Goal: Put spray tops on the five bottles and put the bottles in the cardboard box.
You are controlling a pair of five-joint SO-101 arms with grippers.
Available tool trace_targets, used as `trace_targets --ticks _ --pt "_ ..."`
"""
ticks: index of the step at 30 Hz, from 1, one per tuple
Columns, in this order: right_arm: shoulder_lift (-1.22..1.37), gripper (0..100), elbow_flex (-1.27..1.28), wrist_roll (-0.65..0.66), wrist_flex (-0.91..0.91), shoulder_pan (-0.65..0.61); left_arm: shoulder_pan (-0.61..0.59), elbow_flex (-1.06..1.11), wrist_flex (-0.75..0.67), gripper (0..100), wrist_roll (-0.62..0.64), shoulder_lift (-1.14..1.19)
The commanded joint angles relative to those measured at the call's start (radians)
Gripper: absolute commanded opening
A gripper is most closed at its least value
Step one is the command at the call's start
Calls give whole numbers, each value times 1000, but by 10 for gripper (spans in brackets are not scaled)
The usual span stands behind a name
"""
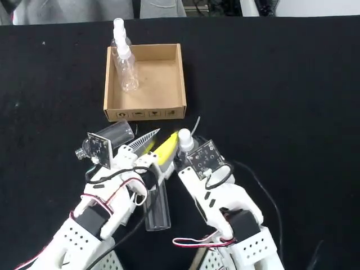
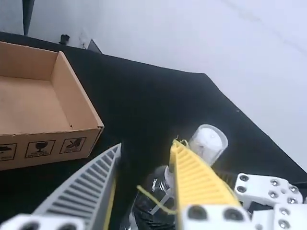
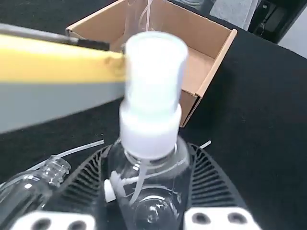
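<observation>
Where the held bottle [image 3: 153, 201] sits: between the jaws of the right pincer [image 3: 148, 152], which are closed on its clear body, neck up, near the front wall of the cardboard box [image 1: 145, 114].
Top of that bottle: a white spray top [image 3: 152, 96] is on its neck.
Left pincer [image 2: 146, 144]: open, its grey and yellow jaws spread with nothing clamped between them. It lies just beside the right pincer and points toward the box.
Contact, right wrist view: the left pincer's yellow finger [image 3: 53, 60] touches the side of the spray top.
Same spot, left wrist view: the spray top stands on the outer side of the yellow finger, not in the gap between the jaws.
Uncapped bottle [image 1: 156, 209]: lies on the black worktop [image 1: 281, 84] between the two arms, and the right wrist view shows its neck open.
Box, high view: one capped bottle [image 1: 127, 70] stands inside near the left wall. A second capped bottle [image 1: 118, 31] is at the back-left corner, though I cannot tell whether it is inside the wall or just behind it.
</observation>
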Motion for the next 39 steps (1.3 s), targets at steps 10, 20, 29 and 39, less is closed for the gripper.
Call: trace_targets --ticks 10,20,29,39 --pt "-104 85 -30 -9 3 71 -203 -113 6 148 -15 -14" --pt "-102 85 -31 -11 -2 86 -433 -101 8 148 -15 -14" --pt "-102 85 -30 -11 -2 84 -618 -25 2 148 -141 -14" --pt "-102 85 -30 -11 -3 84 -756 53 0 148 -173 -14"
